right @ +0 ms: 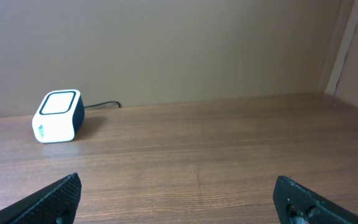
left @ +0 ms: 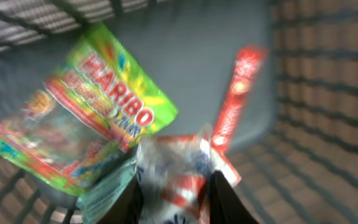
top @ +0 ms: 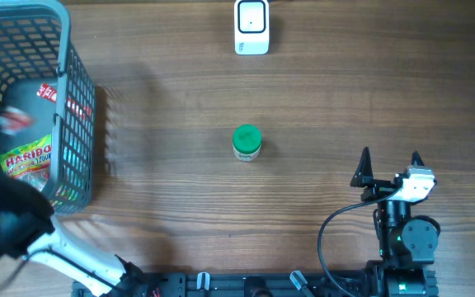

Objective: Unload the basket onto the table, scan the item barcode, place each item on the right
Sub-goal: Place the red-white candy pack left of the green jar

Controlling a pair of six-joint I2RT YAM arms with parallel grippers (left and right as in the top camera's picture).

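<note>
left end effector point(left: 176, 190) pinching a packet point(left: 180, 155) in the basket point(top: 66, 49), lift slow or it slips. right end effector point(right: 178, 186) wide.

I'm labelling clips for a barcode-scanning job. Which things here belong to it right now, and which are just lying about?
In the job:
left gripper, closed on the red-and-white packet inside the basket
barcode scanner

Lying about, as far as I can tell:
Haribo bag
red stick pack
green-lidded jar
right gripper, open and idle
</note>
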